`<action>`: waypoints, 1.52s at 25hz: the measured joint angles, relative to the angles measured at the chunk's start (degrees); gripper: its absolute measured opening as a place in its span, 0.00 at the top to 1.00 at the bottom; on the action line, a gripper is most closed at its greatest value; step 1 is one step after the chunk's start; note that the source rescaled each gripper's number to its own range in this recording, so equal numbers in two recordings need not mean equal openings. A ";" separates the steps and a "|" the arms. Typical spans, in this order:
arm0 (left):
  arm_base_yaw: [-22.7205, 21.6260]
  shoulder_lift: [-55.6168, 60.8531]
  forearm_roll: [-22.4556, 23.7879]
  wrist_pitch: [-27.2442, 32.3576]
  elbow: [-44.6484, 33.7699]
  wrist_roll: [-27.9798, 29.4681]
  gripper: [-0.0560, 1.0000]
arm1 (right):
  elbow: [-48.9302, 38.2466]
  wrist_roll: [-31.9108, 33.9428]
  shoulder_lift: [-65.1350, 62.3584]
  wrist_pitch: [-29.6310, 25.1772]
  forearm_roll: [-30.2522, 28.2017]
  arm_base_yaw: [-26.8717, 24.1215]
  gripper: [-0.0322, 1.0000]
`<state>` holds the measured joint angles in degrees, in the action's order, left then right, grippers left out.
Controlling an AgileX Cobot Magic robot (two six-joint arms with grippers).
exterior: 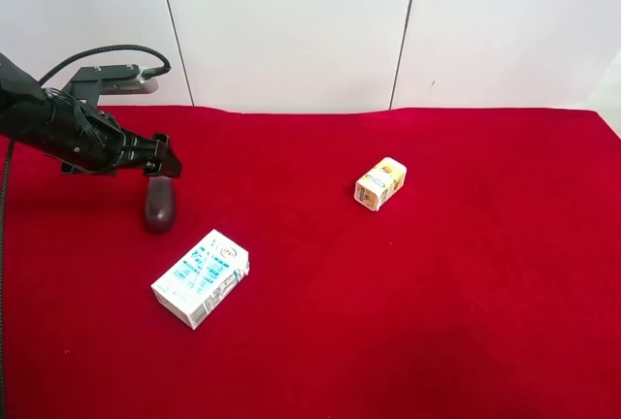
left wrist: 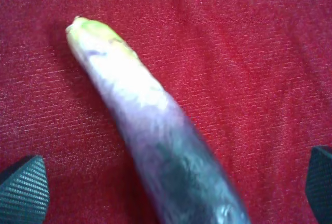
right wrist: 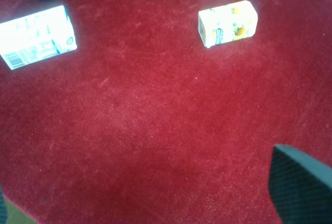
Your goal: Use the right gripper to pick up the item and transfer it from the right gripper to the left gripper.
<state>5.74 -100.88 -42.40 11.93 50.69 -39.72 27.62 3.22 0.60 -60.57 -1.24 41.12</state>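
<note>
purple item between left hand's spread fingers.

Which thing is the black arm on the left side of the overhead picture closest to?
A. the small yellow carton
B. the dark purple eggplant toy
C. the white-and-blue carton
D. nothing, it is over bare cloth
B: in the overhead view the left gripper sits right above the eggplant toy, and the left wrist view shows the toy between its two fingertips, which stand apart.
</note>
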 joint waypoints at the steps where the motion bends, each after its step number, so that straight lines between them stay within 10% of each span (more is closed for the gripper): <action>1: 0.00 0.00 0.00 0.00 0.00 0.00 0.00 | 0.00 0.00 0.00 0.00 0.00 0.00 0.00; 8: 0.00 0.12 -0.20 1.40 0.00 0.06 0.00 | 0.00 0.00 0.00 0.00 0.00 0.00 0.00; 21: 0.00 11.95 3.60 22.06 0.18 0.63 0.00 | 0.00 0.00 0.00 0.00 0.00 0.00 0.00; 38: 0.00 56.53 17.01 32.58 -16.37 20.27 0.00 | 0.00 0.00 0.00 0.00 0.00 0.00 0.00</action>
<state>5.74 -44.35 -25.39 44.51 34.33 -19.45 27.62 3.22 0.60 -60.57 -1.24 41.12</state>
